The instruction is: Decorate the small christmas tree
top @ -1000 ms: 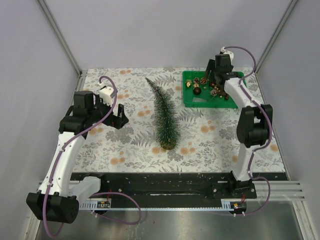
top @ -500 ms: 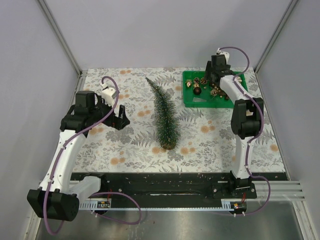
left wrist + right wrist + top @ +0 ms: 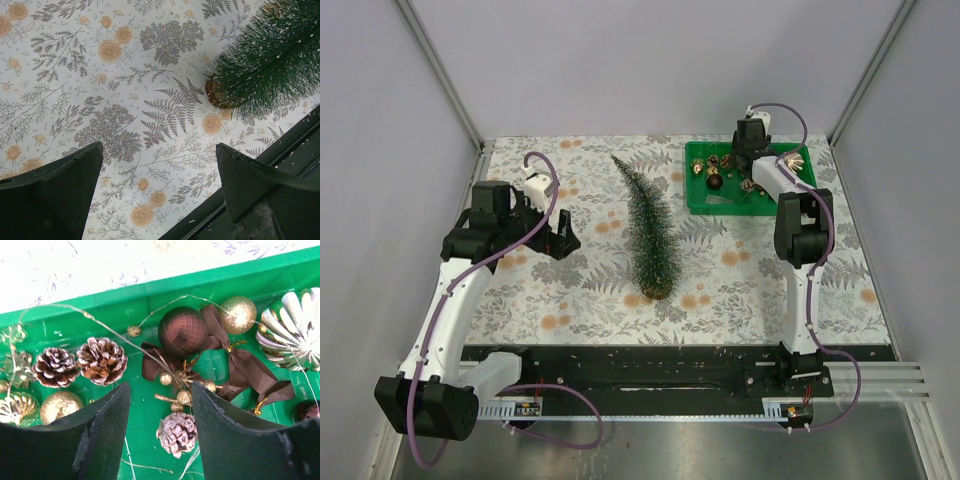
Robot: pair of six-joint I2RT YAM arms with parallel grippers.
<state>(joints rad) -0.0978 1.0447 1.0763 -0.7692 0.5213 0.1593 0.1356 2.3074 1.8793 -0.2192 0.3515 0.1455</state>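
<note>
The small christmas tree (image 3: 645, 228) is mid-table, wood base (image 3: 657, 291) near me and tip toward the far left; the left wrist view shows its base (image 3: 214, 93). My left gripper (image 3: 563, 238) hovers left of the tree over the floral cloth, open and empty (image 3: 159, 146). My right gripper (image 3: 745, 160) reaches down into the green tray (image 3: 692, 182) of ornaments. Its jaws (image 3: 160, 387) are open, with a frosted pine cone (image 3: 178, 435) and a gold berry sprig (image 3: 182, 397) lying between the fingers, not gripped.
In the tray (image 3: 200, 282) lie a brown ball (image 3: 182, 331), a brown ribbon bow (image 3: 250, 365), a gold glitter ball (image 3: 239, 314), a ribbed gold ornament (image 3: 292, 330) and two more pine cones (image 3: 102, 360). A black rail (image 3: 640, 365) runs along the near edge.
My right gripper has come down lower and a little left into the tray, and its jaws have narrowed. The left arm has barely moved.
</note>
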